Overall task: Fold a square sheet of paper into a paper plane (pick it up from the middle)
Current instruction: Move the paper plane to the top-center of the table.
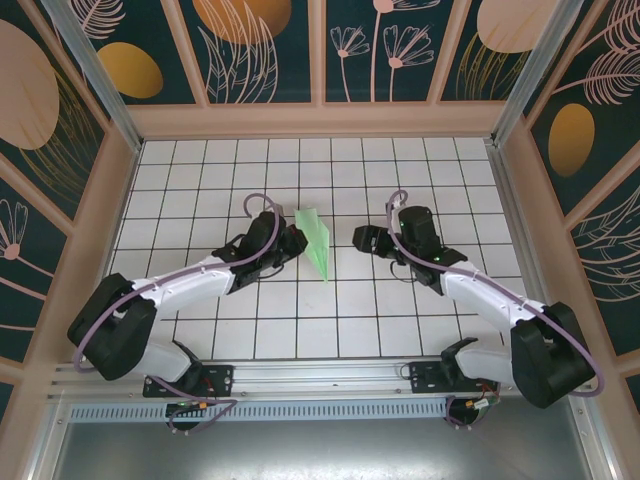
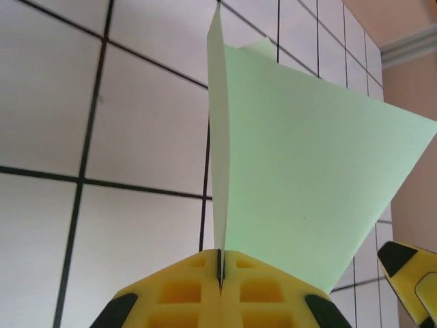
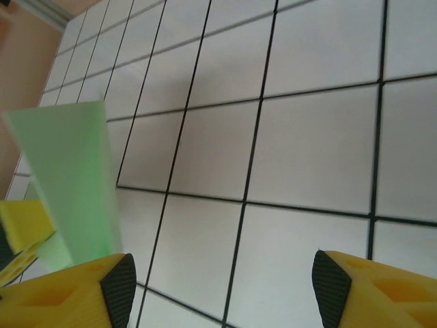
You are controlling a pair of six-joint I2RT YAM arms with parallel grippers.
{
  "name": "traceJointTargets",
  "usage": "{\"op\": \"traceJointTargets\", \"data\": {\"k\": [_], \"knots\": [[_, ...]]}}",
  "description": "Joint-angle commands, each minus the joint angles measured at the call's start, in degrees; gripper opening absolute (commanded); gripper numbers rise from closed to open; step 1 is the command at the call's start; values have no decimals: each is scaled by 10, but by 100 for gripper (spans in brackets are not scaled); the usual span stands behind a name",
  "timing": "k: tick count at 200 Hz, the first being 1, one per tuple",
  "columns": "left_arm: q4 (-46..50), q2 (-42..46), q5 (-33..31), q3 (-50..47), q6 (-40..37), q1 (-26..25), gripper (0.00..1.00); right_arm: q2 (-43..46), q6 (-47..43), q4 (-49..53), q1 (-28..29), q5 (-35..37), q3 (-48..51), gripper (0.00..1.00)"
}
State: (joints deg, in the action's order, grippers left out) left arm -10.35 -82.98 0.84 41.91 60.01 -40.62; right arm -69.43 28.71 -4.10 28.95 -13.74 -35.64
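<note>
The left gripper (image 2: pixel 220 273) pinches the upright paper plane (image 2: pixel 293 178).

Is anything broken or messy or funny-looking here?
Nothing is torn or spilled. One odd bit: the folded pale mint-green paper stands on edge instead of lying flat, pinched in the shut left gripper. The open right gripper beside it holds nothing.
</note>
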Motion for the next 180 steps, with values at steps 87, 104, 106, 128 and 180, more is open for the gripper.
{"op": "traceJointTargets", "data": {"k": [87, 104, 106, 128, 180], "knots": [[-165, -83, 113, -84, 23, -4, 0, -147, 50, 30, 188, 83, -69, 40], [-165, -85, 113, -85, 23, -4, 0, -172, 54, 36, 196, 87, -83, 39], [-165, -85, 113, -85, 22, -4, 0, -174, 55, 37, 196, 90, -84, 39], [-163, -86, 114, -85, 21, -4, 0, -187, 56, 48, 201, 106, -93, 40], [-161, -90, 111, -83, 24, -4, 0, -198, 74, 64, 210, 95, -96, 54]]}}
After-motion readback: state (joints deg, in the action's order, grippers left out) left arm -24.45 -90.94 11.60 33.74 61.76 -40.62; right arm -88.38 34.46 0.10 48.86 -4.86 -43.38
